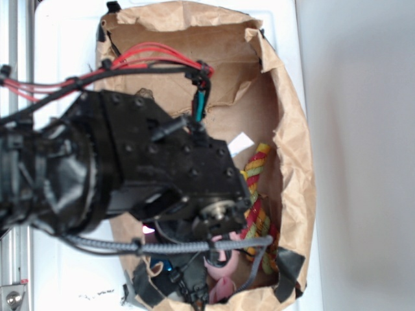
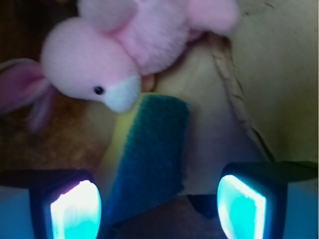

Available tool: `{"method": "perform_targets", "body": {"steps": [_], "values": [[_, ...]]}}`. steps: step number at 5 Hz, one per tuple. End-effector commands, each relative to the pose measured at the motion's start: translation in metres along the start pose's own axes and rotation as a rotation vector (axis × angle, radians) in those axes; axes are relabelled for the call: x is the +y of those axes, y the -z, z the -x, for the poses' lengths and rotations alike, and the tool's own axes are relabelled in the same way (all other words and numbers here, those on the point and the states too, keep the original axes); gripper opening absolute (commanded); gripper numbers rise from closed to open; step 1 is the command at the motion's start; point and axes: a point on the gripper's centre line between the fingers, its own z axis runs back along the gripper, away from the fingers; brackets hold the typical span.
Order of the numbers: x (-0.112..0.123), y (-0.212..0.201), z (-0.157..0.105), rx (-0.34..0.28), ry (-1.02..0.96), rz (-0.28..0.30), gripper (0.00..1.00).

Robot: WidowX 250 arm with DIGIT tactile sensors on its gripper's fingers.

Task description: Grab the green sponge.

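In the wrist view the green sponge (image 2: 149,157) lies on edge on the brown paper floor, its dark green scouring face toward me and a strip of yellow foam along its left side. Its lower end reaches down between my fingers, closer to the left one. My gripper (image 2: 158,209) is open, its two glowing pads (image 2: 76,211) wide apart with the sponge end between them, not pinched. A pink plush bunny (image 2: 107,59) rests just beyond the sponge's far end. In the exterior view the arm's black body (image 1: 142,175) hides the sponge.
Everything sits inside a brown paper bag (image 1: 295,139) with crumpled walls. A red-yellow-green braided rope (image 1: 258,201) lies along its right side. The pink plush (image 1: 220,285) peeks out below the arm. A paper wall (image 2: 269,79) rises to the right of my fingers.
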Motion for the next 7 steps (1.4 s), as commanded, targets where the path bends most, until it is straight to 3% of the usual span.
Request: {"method": "perform_targets", "body": {"steps": [1,2,4,6,7], "values": [[-0.009,-0.021,-0.012,-0.023,0.026,0.057,1.0],[-0.004,-0.029,-0.015,-0.019,-0.005,0.092,1.0],[-0.008,-0.012,-0.017,0.013,-0.014,0.065,1.0],[-0.012,0.009,-0.027,-0.035,0.016,0.081,1.0],[-0.01,0.013,-0.029,-0.024,0.012,0.107,1.0]]}}
